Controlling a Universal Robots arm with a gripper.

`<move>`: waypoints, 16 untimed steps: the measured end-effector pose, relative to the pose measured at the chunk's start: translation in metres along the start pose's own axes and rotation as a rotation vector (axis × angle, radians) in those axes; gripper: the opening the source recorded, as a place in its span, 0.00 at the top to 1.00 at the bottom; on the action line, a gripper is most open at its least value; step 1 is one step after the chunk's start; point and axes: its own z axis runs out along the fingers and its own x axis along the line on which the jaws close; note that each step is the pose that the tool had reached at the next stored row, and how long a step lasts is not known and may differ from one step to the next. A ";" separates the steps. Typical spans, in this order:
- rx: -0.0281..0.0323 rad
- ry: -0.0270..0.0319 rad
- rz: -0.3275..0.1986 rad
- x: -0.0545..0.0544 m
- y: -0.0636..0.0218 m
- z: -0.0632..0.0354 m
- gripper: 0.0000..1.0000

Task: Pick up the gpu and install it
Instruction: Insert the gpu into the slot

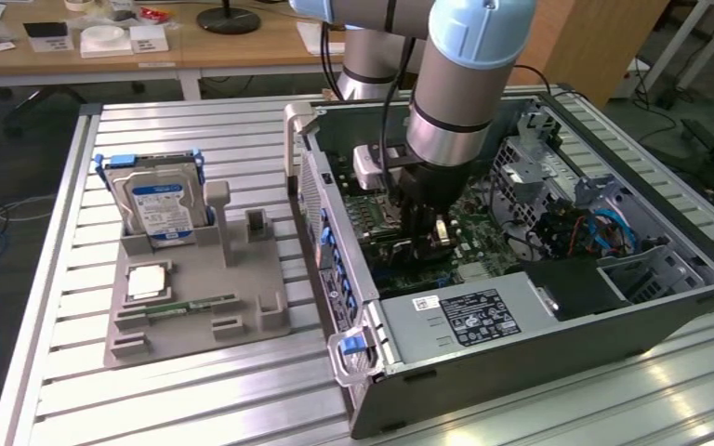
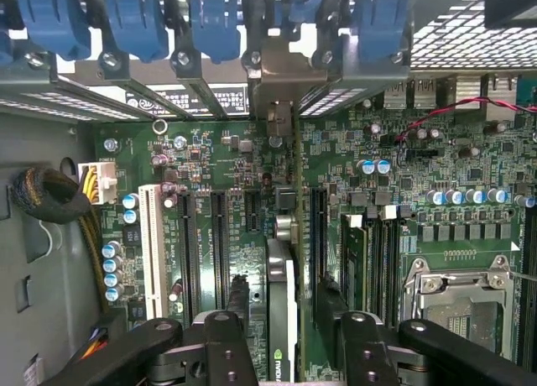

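Gripper hanging inside open computer case, fingers standing spread either side of gpu. Gpu sitting upright on edge in motherboard slot, bracket end reaching rear slot openings.

From my seat the exterior view is evenly and brightly lit, daylight-like, with no hard shadows. The ribbed metal table throws pale glare along its slats, strongest near the front corner on the exterior view's right. Inside the open computer case it is darker, and I lose detail under the arm. The wrist view is dimmer and soft; the circuit board is fairly sharp, while the blue clips and the black fingers close to the lens blur.
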 end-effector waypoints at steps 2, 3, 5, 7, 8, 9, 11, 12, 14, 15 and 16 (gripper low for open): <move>0.0001 -0.0001 0.000 0.000 -0.0001 -0.0019 0.55; 0.0001 -0.0001 0.000 0.000 -0.0001 -0.0034 0.55; 0.0001 -0.0001 0.000 0.000 -0.0002 -0.0065 0.55; 0.0001 -0.0001 0.000 -0.001 -0.0004 -0.0102 0.55; 0.0001 -0.0002 0.000 -0.001 -0.0004 -0.0121 0.55; 0.0001 -0.0002 0.000 -0.001 -0.0005 -0.0142 0.55; 0.0001 -0.0001 0.000 -0.001 -0.0006 -0.0181 0.55; 0.0001 -0.0001 0.000 -0.001 -0.0007 -0.0200 0.55; 0.0001 -0.0002 0.000 -0.001 -0.0008 -0.0235 0.55; 0.0001 -0.0001 0.000 -0.001 -0.0008 -0.0255 0.55; 0.0001 -0.0002 0.000 -0.002 -0.0009 -0.0274 0.55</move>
